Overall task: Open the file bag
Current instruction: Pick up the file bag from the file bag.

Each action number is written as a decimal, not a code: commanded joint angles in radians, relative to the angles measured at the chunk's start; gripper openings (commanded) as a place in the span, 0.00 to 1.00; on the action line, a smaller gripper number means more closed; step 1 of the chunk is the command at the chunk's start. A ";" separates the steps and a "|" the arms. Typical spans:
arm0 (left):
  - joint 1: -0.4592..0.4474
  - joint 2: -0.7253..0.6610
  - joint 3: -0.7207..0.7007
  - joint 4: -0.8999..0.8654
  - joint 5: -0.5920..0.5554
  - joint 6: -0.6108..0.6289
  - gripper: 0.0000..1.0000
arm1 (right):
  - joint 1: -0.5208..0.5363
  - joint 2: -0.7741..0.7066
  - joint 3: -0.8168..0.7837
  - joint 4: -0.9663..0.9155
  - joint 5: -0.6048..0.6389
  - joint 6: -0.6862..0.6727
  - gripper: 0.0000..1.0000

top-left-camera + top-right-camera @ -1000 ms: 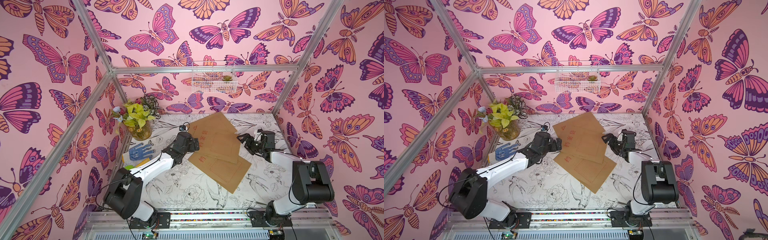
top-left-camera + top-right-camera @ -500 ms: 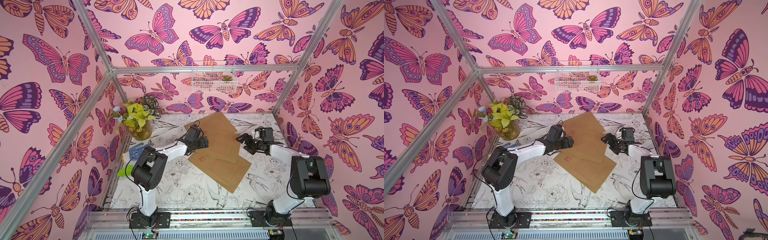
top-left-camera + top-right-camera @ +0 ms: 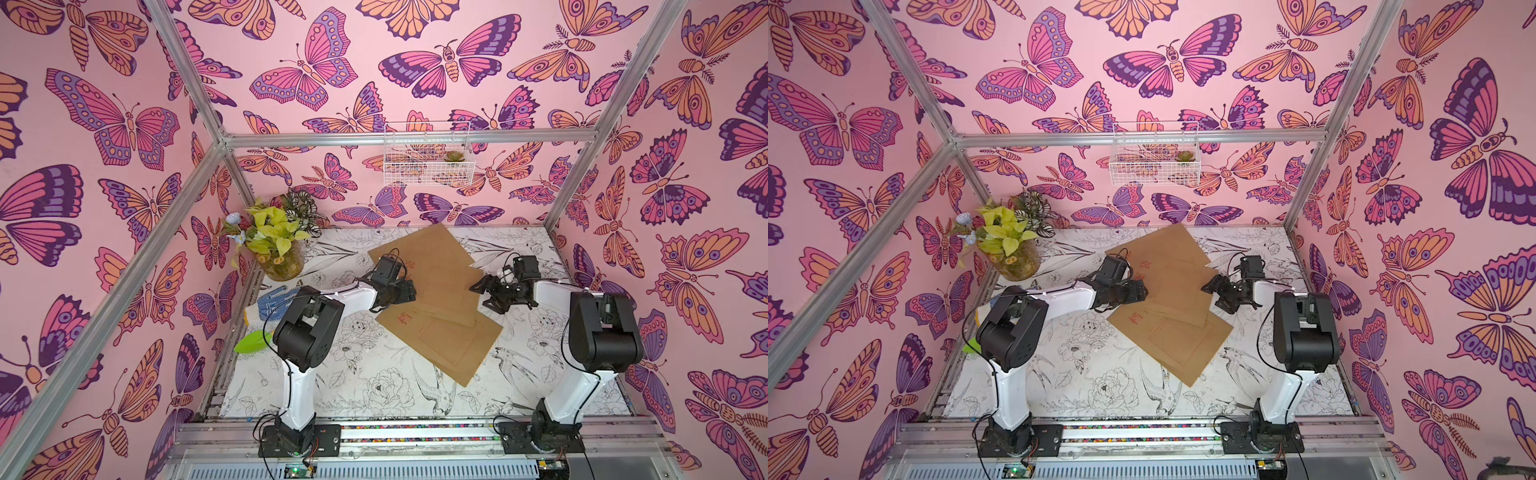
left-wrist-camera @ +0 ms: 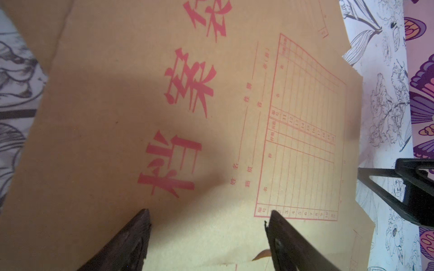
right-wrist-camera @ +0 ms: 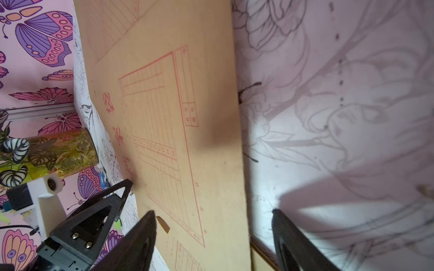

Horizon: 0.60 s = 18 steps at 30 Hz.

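Three file bags [image 3: 446,340] overlap on the surface [image 3: 374,386]. Beneath the left hand [image 4: 207,212], released and empty, lies the middle file bag [image 4: 117,117]; the right hand [image 5: 213,211], also released, straddles its edge. Hazard: closing may pinch several layers or drag the unpinned file bags.

Both top views are bright, evenly lit and sharp, with wide-angle bending at the edges. Wrist views are dimmer, softer; blurred shadows cross the file bag [image 4: 117,117] and worktop [image 5: 328,192].

Lab booth: aluminium frame [image 3: 374,139], butterfly walls [image 3: 307,62]
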<state>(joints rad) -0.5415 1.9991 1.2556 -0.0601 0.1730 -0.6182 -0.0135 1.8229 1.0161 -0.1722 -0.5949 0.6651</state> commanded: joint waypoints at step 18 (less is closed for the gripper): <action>0.009 0.067 0.021 -0.111 0.022 0.014 0.80 | -0.015 0.016 -0.085 0.305 -0.256 0.150 0.52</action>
<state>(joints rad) -0.5362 2.0144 1.2797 -0.0883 0.1806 -0.6106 -0.0322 1.8656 0.9455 0.0589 -0.7845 0.7803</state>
